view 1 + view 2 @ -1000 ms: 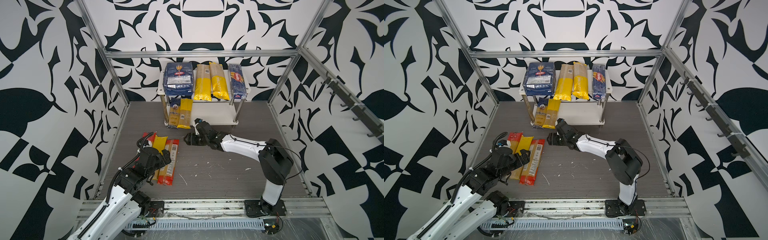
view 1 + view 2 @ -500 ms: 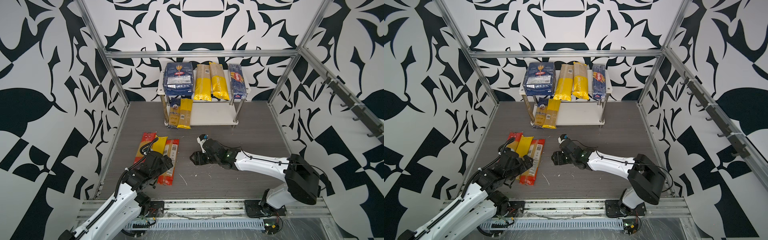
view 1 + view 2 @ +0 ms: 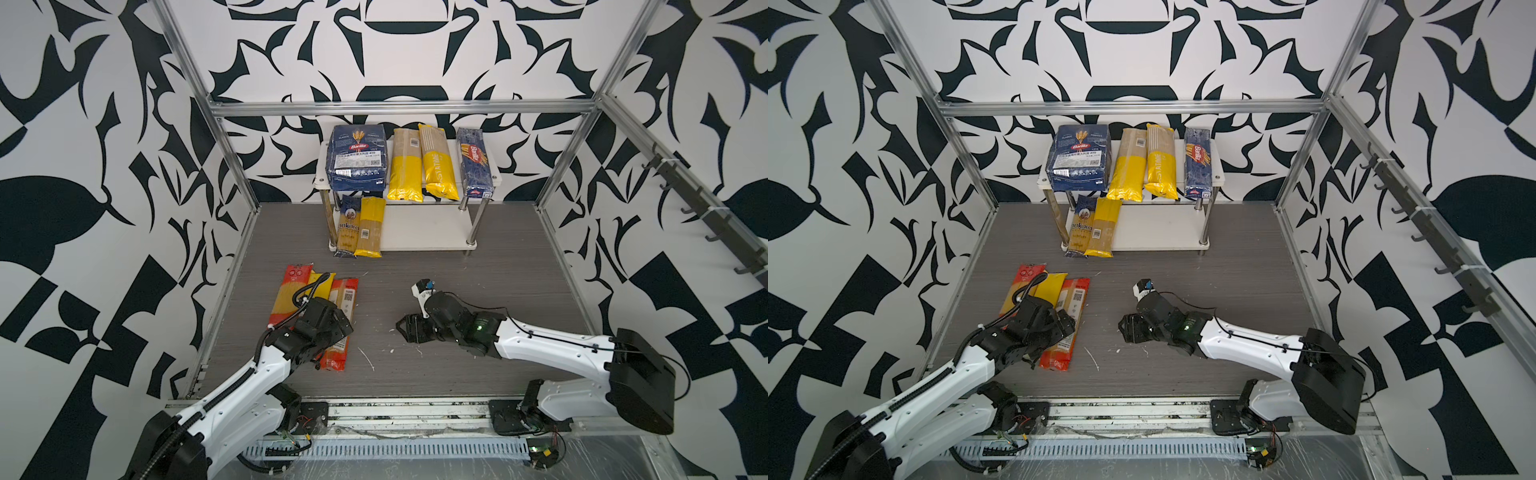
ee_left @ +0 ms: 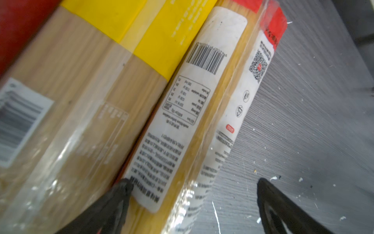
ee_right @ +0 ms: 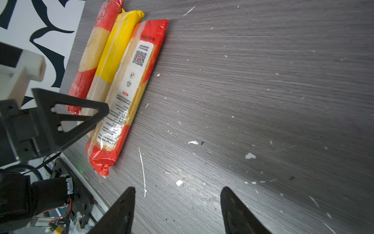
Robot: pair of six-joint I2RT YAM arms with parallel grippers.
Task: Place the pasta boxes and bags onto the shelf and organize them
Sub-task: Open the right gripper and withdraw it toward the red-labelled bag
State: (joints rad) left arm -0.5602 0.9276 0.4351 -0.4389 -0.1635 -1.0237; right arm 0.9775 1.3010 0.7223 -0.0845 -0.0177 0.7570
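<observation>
1. Left gripper (image 4: 193,182), jaws spread wide, has come down, straddling the red-and-clear spaghetti bag (image 3: 348,297) on the tabletop (image 3: 478,274).
2. Right gripper (image 5: 178,189), part-open and empty, has pulled back from the shelf (image 3: 428,232).

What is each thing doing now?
Left gripper: open, straddling QR-label bag.
Right gripper: open, empty, above table.
Wide Barilla pack: on top board.
Narrow Barilla box: on top board.
Plain yellow bag: on top board.
PASTATIME bag: on top board.
Ankara bag: lower board, overhanging.
Lower yellow bag: lower board, overhanging.
QR-label bag: on table.
Far red bag: on table.
Yellow-topped bag: on table.
</observation>
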